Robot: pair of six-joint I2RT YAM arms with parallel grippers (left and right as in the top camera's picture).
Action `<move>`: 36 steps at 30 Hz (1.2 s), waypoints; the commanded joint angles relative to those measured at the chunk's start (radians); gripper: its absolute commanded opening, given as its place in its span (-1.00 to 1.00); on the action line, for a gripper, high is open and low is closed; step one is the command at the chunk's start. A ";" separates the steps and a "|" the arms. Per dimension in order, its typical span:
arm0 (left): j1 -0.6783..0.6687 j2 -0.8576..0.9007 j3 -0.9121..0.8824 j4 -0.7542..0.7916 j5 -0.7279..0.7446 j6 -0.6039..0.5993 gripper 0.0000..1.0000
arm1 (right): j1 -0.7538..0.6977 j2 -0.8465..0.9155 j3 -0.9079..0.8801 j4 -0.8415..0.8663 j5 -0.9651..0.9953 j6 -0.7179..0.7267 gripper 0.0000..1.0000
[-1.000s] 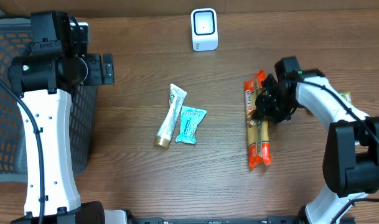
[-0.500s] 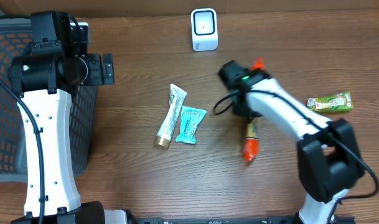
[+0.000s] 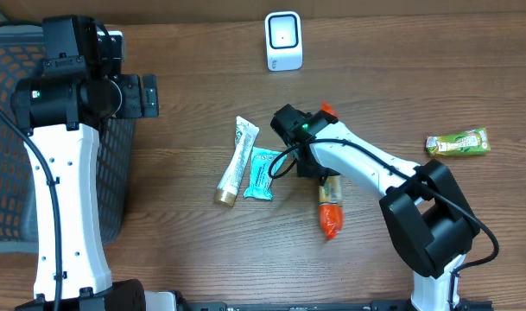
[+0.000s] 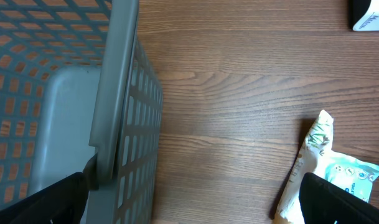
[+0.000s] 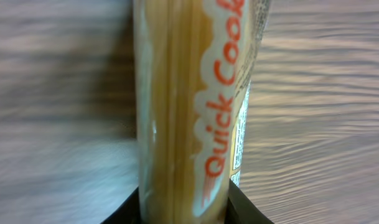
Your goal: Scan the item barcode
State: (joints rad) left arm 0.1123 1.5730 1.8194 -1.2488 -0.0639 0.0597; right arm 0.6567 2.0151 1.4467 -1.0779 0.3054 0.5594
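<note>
A long orange and clear packet (image 3: 330, 206) printed "Quick Cook" (image 5: 189, 106) hangs over the table centre, its red end pointing to the front. My right gripper (image 3: 310, 154) is shut on it near its upper part; in the right wrist view both fingers (image 5: 245, 205) press against its sides, and the table behind is blurred. The white scanner (image 3: 283, 41) stands at the back centre, apart from the packet. My left gripper (image 3: 147, 95) is open beside the basket, holding nothing; its dark fingertips (image 4: 345, 199) frame bare wood.
A dark mesh basket (image 3: 3, 130) fills the left edge, its rim (image 4: 114, 93) close to my left gripper. A white tube (image 3: 237, 161) and a teal packet (image 3: 264, 173) lie just left of my right gripper. A green packet (image 3: 457, 142) lies at the far right.
My right arm has swung left from the table's right side to the centre, carrying the orange packet. The green packet it was hiding now shows. The left arm has not moved.
</note>
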 commanded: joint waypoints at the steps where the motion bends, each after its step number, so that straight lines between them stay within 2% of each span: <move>1: 0.005 0.009 0.010 0.003 0.009 0.015 0.99 | 0.010 -0.022 0.089 -0.011 -0.198 -0.077 -0.41; 3: 0.005 0.009 0.010 0.003 0.009 0.015 0.99 | 0.010 -0.027 0.135 -0.045 -0.213 -0.083 -0.36; 6: 0.005 0.009 0.010 0.003 0.009 0.015 0.99 | 0.010 -0.036 0.198 -0.097 -0.232 -0.102 -0.06; 10: 0.005 0.009 0.010 0.003 0.009 0.015 0.99 | 0.010 -0.053 0.257 -0.136 -0.283 -0.151 0.23; 12: 0.005 0.009 0.010 0.003 0.009 0.015 0.99 | 0.010 -0.057 0.262 -0.144 -0.291 -0.153 0.30; 16: 0.005 0.009 0.010 0.003 0.009 0.015 0.99 | 0.009 -0.057 0.261 -0.179 -0.328 -0.156 0.34; 22: 0.005 0.009 0.010 0.003 0.009 0.015 0.99 | 0.012 -0.057 0.238 -0.204 -0.555 -0.263 0.35; 36: 0.005 0.009 0.010 0.003 0.009 0.015 0.99 | 0.031 -0.057 -0.110 -0.056 -0.750 -0.269 0.30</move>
State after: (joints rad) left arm 0.1123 1.5730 1.8194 -1.2488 -0.0639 0.0597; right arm 0.6838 1.9835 1.3777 -1.1419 -0.3965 0.3012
